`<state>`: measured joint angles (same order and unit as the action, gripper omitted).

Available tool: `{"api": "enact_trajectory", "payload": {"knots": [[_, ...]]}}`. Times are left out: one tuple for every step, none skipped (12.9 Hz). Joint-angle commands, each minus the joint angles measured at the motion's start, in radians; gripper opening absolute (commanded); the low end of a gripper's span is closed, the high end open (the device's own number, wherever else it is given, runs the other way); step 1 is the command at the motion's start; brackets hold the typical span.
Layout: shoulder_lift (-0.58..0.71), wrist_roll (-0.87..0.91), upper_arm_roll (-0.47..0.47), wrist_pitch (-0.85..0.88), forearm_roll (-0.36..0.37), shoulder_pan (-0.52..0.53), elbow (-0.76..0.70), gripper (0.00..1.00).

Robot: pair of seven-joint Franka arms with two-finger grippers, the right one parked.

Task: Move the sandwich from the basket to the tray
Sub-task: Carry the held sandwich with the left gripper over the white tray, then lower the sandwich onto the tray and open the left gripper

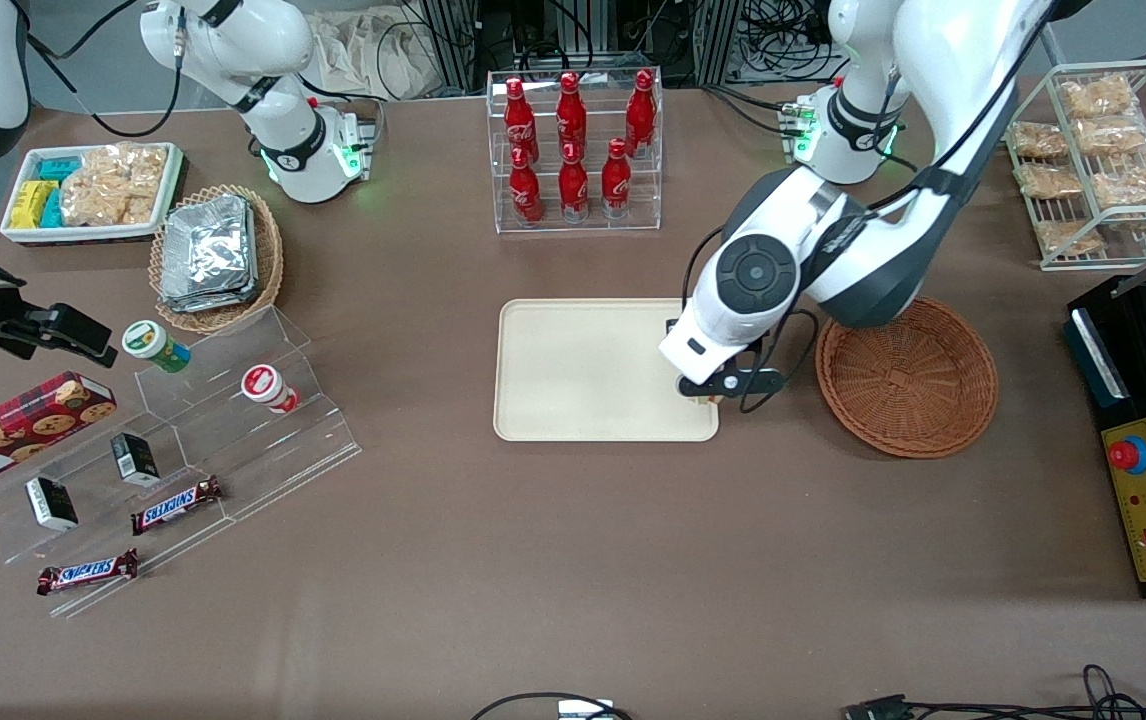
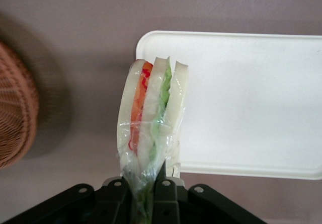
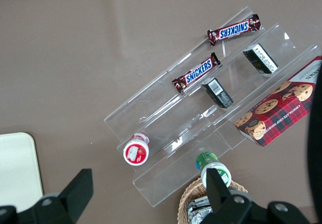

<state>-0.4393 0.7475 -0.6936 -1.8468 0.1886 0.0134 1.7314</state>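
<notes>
A wrapped sandwich (image 2: 151, 113) hangs pinched by its lower end in the claw (image 2: 151, 191), over the edge of the tray (image 1: 573, 370) nearest the emptied basket (image 1: 908, 380); best carried further over the tray and lowered before release.

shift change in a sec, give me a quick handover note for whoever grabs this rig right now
Gripper: shut on the sandwich, holding it by the wrapper's end, above the corner of the tray nearest the basket.
Sandwich: out of the basket, in the air, partly over the tray's edge and partly over the table.
Basket: beside the tray, toward the working arm's end of the table, nothing seen in it.
Tray: nothing on it.
Done: pick and most of the carry.
Left: move farther over the tray, lower, release, retreat.
</notes>
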Motion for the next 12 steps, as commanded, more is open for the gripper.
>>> {"api": "enact_trajectory", "payload": {"knots": [[0.001,0.064,-0.009,-0.128,0.072,-0.015,0.12,0.0],[-0.018,0.09,-0.009,-0.179,0.101,-0.016,0.158,0.0],[-0.038,0.11,-0.009,-0.205,0.126,-0.02,0.171,0.0],[-0.061,0.127,-0.009,-0.216,0.153,-0.026,0.174,0.0],[-0.082,0.147,-0.009,-0.226,0.19,-0.033,0.174,0.0],[-0.105,0.157,-0.009,-0.239,0.219,-0.032,0.174,0.0],[-0.117,0.161,-0.009,-0.252,0.235,-0.032,0.172,0.0],[-0.128,0.162,-0.009,-0.259,0.245,-0.032,0.172,0.0],[-0.134,0.162,-0.007,-0.264,0.25,-0.032,0.171,0.0],[-0.134,0.162,-0.007,-0.267,0.25,-0.03,0.171,0.0],[-0.136,0.162,-0.006,-0.267,0.25,-0.03,0.171,0.21],[-0.141,0.161,-0.004,-0.266,0.25,-0.026,0.171,0.99]]}}
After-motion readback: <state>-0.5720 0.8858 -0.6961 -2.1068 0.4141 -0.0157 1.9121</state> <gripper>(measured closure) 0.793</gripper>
